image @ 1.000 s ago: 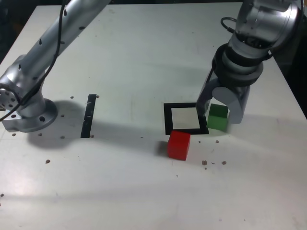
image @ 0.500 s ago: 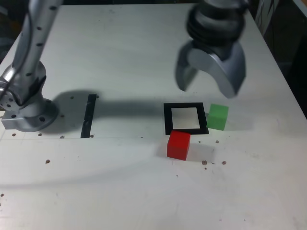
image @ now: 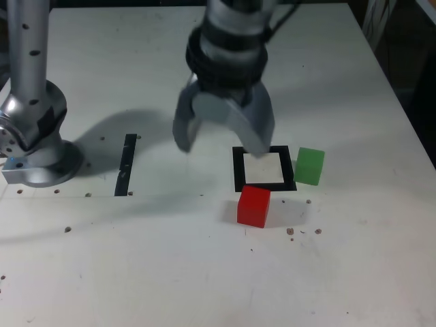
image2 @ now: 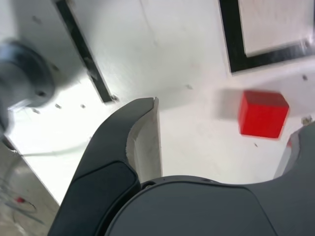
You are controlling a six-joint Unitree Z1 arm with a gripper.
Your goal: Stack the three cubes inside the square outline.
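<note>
A: Anything inside the square outline [image: 261,169]?

B: No, its white centre is bare. It's flat black tape on the white counter [image: 204,272].

A: And the cubes?

B: I see 2, both matte with crisp edges. The green cube [image: 310,165] sits just beside the outline on the exterior view's right. The red cube [image: 254,206] sits just below its lower edge.

A: The claw [image: 221,139]?

B: Released, curved grey jaws spread wide, holding nothing, hanging above the counter by the outline's left side.

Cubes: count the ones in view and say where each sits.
2. Red cube just below the square outline in the exterior view; green cube at its right edge. A third may be hidden.
</note>
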